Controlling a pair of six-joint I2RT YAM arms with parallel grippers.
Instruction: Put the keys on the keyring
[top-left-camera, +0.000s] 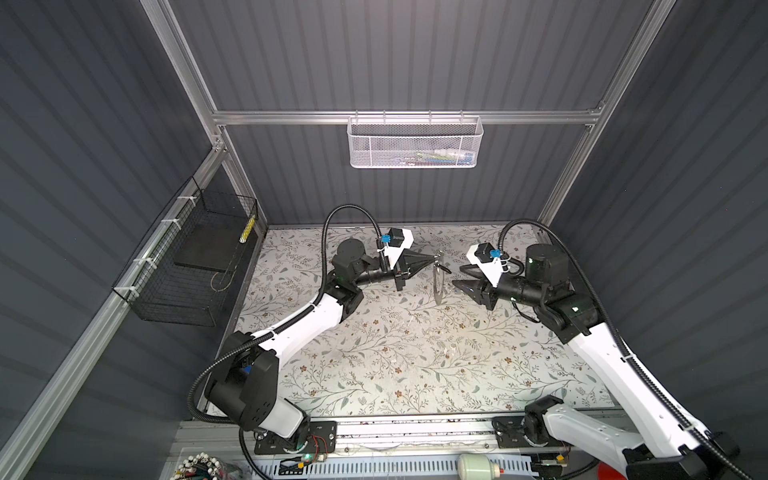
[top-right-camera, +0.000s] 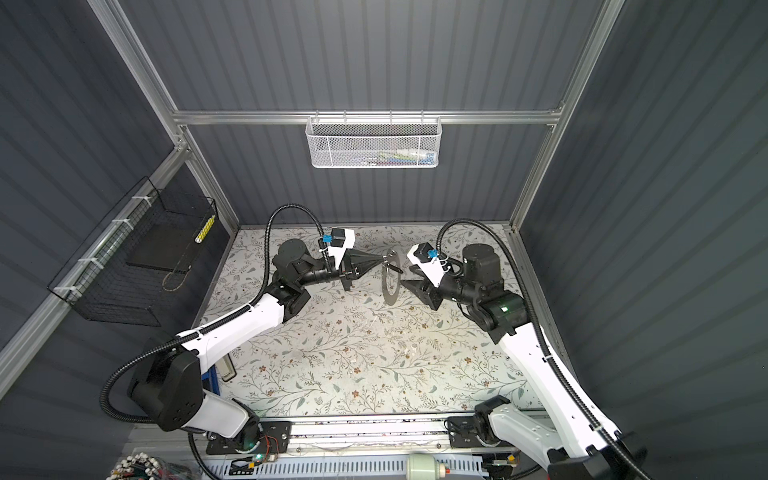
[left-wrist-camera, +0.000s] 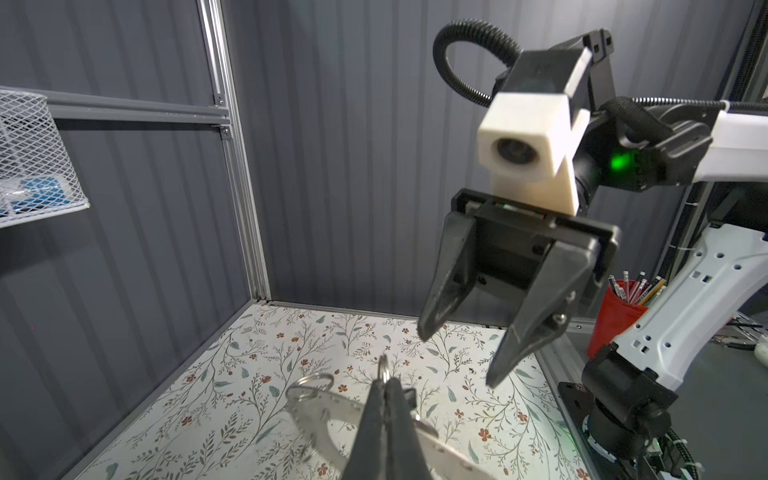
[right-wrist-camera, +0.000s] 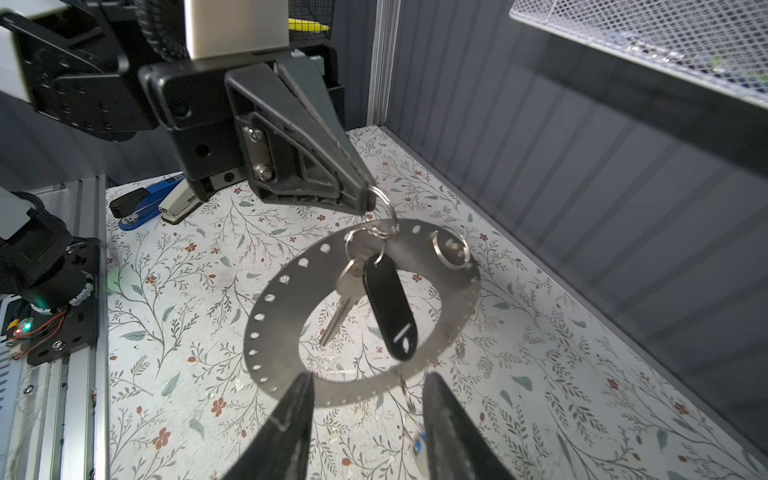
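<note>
One silver key (right-wrist-camera: 343, 305) already hangs with one black tag (right-wrist-camera: 390, 307) on the perforated keyring (right-wrist-camera: 266, 328), which is held above the worktop (top-left-camera: 374, 374) toward 12 o'clock in both top views. Your left claw (right-wrist-camera: 366, 201), at the keyring's 9 o'clock, pinches a split ring (right-wrist-camera: 380, 203). Your right claw (left-wrist-camera: 460, 357), at 3 o'clock, gapes empty. One blue tag (right-wrist-camera: 417, 446) peeks below, and you cannot tell whether any keys are left to add.

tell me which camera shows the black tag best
The right wrist view: the black tag hangs full-face and unblocked in front of the perforated metal disc, beside a key. In both top views it is only a tiny dark sliver. The left wrist view hides it behind the left gripper.
</note>
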